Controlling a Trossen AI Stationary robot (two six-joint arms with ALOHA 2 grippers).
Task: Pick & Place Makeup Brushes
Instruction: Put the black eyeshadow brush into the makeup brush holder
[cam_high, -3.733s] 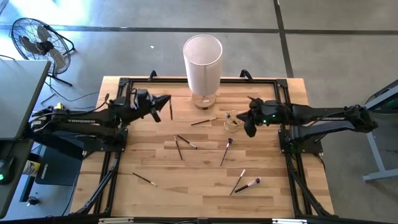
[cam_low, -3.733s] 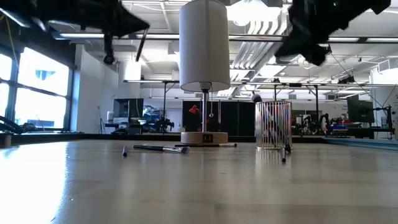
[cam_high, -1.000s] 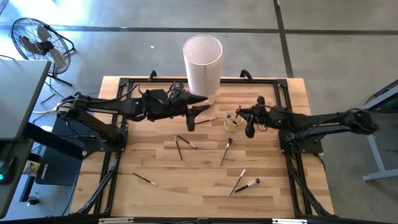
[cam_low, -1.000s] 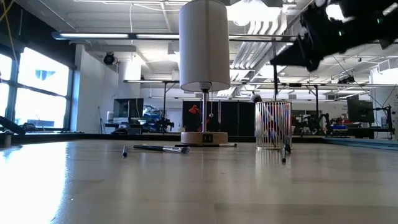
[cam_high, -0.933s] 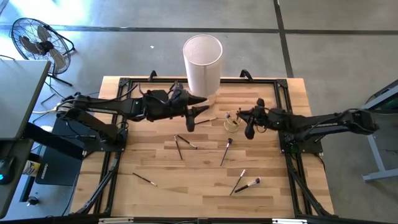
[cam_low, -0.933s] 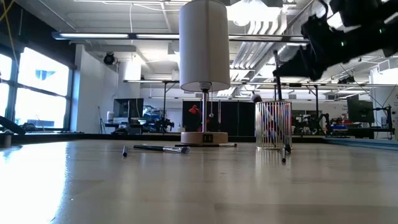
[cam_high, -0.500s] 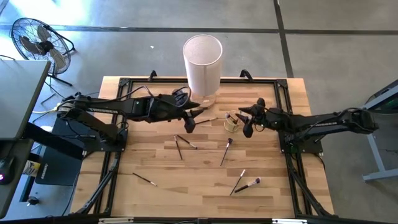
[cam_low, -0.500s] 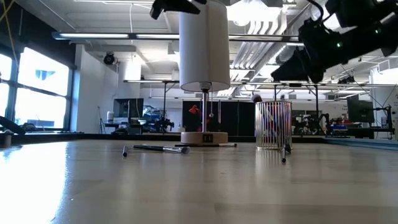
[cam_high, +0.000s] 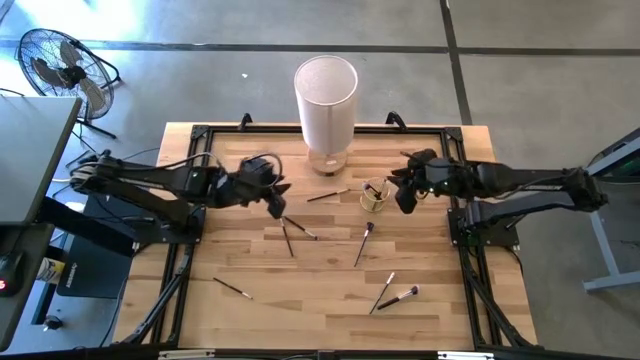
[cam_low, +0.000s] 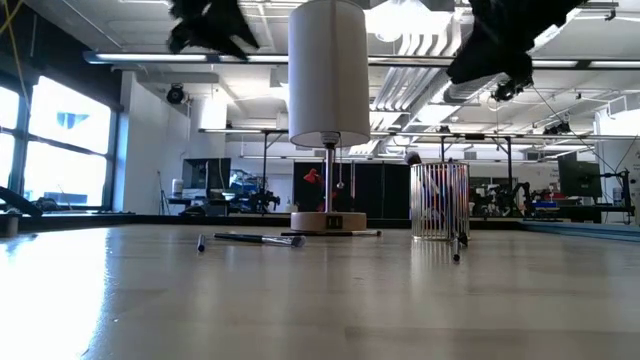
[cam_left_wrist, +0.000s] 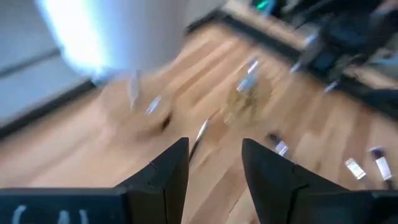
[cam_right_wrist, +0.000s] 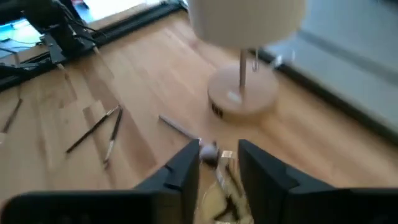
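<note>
The light wooden slatted table (cam_high: 250, 265) fills the lower middle of the high view. At its twelve o'clock edge stands the tall white cylinder-shaded lamp (cam_high: 326, 102) on a round wooden base. The dark left arm reaches in from nine o'clock; its left gripper (cam_high: 277, 203) hangs over the boards near a crossed pair of brushes, fingers (cam_left_wrist: 171, 171) spread apart with nothing between them. The dark right arm comes from three o'clock, its right gripper (cam_high: 402, 197) just beside the small clear yellowish cup (cam_high: 373, 196), fingers (cam_right_wrist: 186, 168) apart and empty. The cup, at about one o'clock from centre, holds a few brushes. The thin dark-handled makeup brushes (cam_high: 365, 242) lie scattered: one at the lamp base, two crossed near centre, one at seven o'clock, two at five o'clock.
</note>
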